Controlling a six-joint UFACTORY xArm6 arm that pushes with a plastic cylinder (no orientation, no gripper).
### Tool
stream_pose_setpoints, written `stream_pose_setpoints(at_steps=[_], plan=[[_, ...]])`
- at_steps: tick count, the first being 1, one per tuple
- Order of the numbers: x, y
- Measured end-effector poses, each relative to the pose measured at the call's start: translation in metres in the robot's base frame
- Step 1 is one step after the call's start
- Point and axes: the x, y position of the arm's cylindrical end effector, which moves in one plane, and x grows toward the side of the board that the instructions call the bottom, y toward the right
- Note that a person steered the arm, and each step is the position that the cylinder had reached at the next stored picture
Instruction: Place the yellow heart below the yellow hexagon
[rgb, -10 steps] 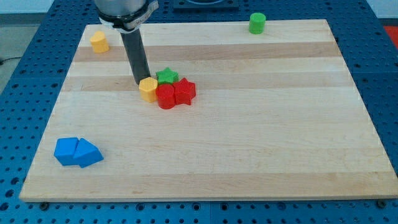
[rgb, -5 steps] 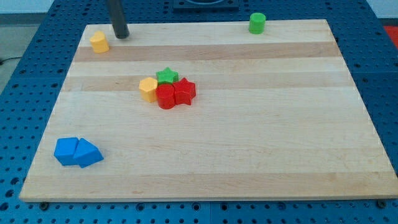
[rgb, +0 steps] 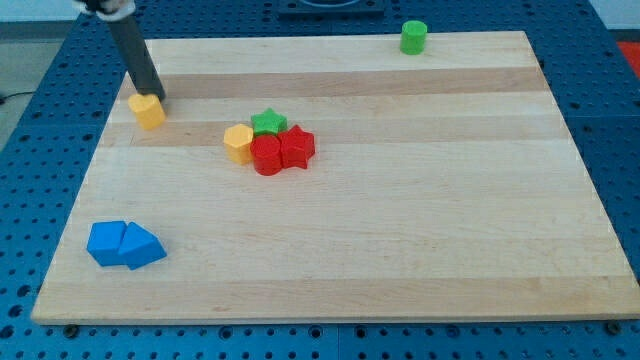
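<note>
The arm carries no claw; it ends in a dark rod holding nothing. The tip (rgb: 153, 97) rests on the worktop (rgb: 400, 220) near the top-left corner, touching the upper edge of the yellow heart (rgb: 147, 110). The yellow hexagon (rgb: 238, 143) lies toward the centre, to the view's right of the heart and slightly lower, touching a red block (rgb: 267, 156). A green star (rgb: 268, 122) and a red star (rgb: 297, 147) adjoin that cluster. A green cylinder (rgb: 413, 37) stands at the top edge. Two blue blocks (rgb: 122, 244) sit together near the bottom-left corner.
</note>
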Motion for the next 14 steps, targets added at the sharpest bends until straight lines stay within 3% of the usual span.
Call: stream_pose_setpoints(at_steps=[1, 3, 4, 5, 6, 8, 9, 11, 14], plan=[[0.039, 0.024], [0.007, -0.031], [0.010, -0.075], [0.035, -0.072], [0.069, -0.015], [0.047, -0.017], [0.085, 0.036], [0.056, 0.048], [0.129, 0.069]])
